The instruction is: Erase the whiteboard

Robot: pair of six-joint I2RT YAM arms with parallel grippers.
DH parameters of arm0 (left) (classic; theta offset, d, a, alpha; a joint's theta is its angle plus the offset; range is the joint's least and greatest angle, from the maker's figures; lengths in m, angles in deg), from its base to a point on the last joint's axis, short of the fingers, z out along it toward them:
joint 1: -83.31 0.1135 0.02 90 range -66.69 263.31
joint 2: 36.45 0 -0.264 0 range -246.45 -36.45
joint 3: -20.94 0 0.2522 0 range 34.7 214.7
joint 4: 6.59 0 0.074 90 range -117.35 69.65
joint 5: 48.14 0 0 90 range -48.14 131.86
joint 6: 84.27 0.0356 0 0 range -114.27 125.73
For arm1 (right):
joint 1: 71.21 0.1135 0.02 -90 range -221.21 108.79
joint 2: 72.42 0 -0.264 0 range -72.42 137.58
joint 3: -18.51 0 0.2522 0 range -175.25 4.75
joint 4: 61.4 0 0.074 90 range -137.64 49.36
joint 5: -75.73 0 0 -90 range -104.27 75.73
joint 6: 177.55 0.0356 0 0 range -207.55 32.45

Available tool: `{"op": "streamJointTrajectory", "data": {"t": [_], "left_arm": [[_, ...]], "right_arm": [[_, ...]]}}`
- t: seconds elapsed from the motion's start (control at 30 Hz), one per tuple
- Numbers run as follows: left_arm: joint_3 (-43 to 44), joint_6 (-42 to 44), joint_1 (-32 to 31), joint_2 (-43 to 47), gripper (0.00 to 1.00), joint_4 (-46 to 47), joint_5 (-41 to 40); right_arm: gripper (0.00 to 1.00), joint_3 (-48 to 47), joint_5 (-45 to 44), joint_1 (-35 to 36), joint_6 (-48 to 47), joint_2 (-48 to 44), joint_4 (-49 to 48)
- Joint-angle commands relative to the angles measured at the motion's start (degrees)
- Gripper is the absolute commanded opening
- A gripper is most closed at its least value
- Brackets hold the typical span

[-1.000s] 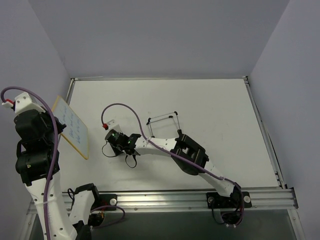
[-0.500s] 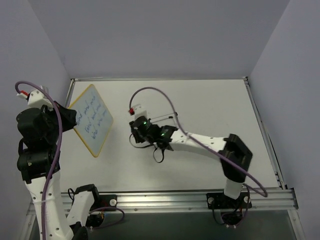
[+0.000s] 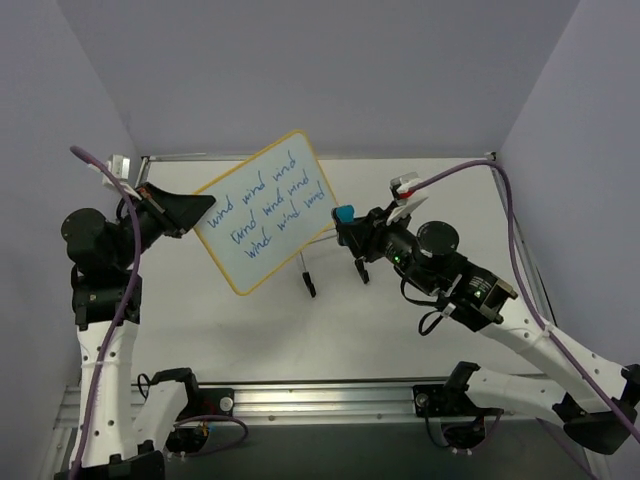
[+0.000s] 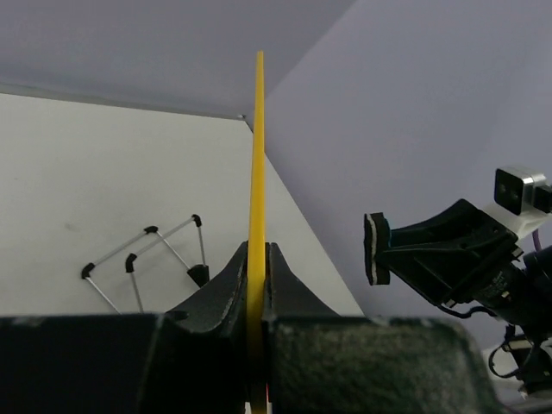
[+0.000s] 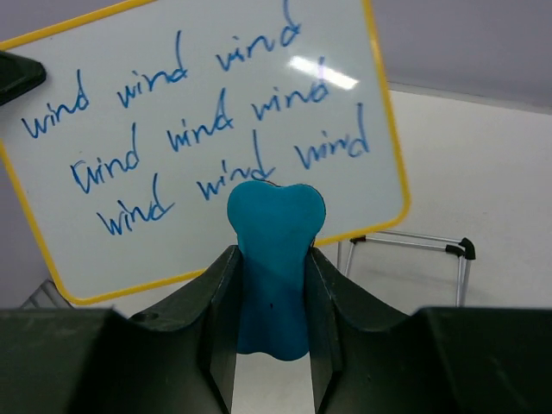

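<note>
Clamping whiteboard by its edge in left gripper; pinching eraser in right gripper — just off board's right end, apparently not touching yet.

In the top view the left arm climbs from its base at the lower left along the left edge of the frame, its dark wrist bent over so that the left gripper points right, toward the upper centre. Its jaws are closed on the left edge of the whiteboard; the left wrist view shows both fingers pressed flat against the board's thin yellow frame, seen edge-on. The right arm runs from its base at the bottom out to the lower right corner, then folds back up and left. The right gripper sits right of centre, pointing left, clamped on a blue eraser that stands up between its two fingers.
</note>
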Motion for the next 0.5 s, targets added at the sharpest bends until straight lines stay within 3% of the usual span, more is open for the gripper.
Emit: {"op": "streamJointTrajectory", "data": {"t": [0.0,0.13,0.23,0.47], "left_arm": [[-2.2,-10.6,-8.2,-0.6,0.02,19.9,0.8],[-3.2,-5.6,-20.8,-2.5,0.02,13.5,-11.4],[-4.8,-5.1,-25.1,-3.3,0.02,12.5,-17.5],[-7.3,-6.6,-26.5,-2.8,0.02,14.2,-17.6]], "right_arm": [[0.07,0.4,5.9,2.6,-2.6,1.8,-2.6],[0.07,-1.7,-1.6,9.6,-3.7,6.0,-4.3],[0.06,-5.0,-8.4,14.4,-4.9,10.6,-3.2],[0.06,-5.8,-11.5,16.6,-0.7,13.9,-5.1]]}}
